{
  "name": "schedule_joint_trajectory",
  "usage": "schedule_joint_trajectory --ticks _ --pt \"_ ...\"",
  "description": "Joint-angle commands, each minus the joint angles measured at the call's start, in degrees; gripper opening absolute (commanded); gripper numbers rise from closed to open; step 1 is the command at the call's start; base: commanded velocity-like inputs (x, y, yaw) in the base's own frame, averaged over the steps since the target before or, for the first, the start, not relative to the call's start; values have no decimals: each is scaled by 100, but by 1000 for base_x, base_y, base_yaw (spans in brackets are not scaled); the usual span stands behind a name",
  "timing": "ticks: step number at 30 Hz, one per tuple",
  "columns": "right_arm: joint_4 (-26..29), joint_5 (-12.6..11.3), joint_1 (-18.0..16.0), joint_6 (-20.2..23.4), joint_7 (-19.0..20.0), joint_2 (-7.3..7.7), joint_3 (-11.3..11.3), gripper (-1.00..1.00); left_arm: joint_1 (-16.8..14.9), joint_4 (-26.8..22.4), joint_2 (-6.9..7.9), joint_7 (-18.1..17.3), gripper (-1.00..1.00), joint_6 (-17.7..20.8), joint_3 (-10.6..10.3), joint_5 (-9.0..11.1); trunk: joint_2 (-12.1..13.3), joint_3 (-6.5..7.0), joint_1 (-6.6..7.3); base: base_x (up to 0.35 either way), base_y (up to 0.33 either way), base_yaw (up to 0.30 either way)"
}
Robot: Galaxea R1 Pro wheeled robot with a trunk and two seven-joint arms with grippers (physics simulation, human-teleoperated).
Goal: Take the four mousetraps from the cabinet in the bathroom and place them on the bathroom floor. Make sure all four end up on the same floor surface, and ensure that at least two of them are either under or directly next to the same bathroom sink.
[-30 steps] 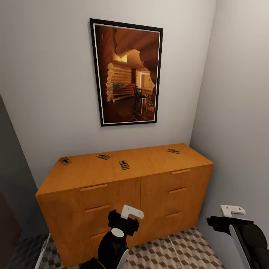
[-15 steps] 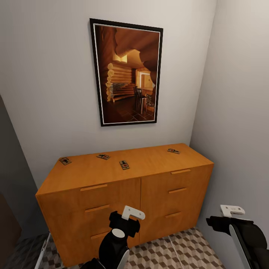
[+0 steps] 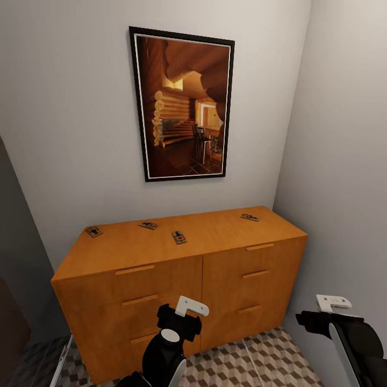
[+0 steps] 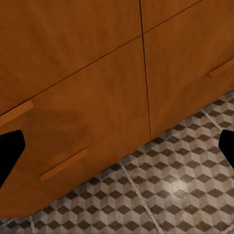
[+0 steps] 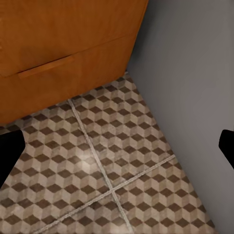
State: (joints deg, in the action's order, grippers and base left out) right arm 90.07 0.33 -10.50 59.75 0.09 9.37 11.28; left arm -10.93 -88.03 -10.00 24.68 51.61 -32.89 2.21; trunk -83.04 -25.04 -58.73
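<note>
You have no legible text, label, brand or number here: the dark marks on the four mousetraps (image 3: pixel 179 237) atop the cabinet (image 3: pixel 161 258) are too small to read.

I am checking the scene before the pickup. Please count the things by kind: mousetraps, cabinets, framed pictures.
mousetraps: 4
cabinet: 1
framed picture: 1
Total: 6

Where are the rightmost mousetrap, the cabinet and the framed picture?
rightmost mousetrap (image 3: pixel 249 217), head view, middle of its wooden base.
cabinet (image 3: pixel 215 236), head view, bare part of its flat top.
framed picture (image 3: pixel 183 105), head view, middle of the print.
</note>
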Motion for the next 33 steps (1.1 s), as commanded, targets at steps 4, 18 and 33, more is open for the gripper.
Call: schedule_joint_trajectory --ticks 4,18,33 --pt "3 4 -7 25 -8 -8 -2 100 -6 -4 0 36 100 25 -5 25 -4 -7 0 0 0 0" --pt "2 2 -8 25 10 -9 -3 100 -6 -4 0 36 100 17 8 25 -4 -7 0 0 0 0" --pt "10 10 -372 25 -8 12 -15 100 -72 -7 0 103 100 -274 30 7 -4 -7 0 0 0 0"
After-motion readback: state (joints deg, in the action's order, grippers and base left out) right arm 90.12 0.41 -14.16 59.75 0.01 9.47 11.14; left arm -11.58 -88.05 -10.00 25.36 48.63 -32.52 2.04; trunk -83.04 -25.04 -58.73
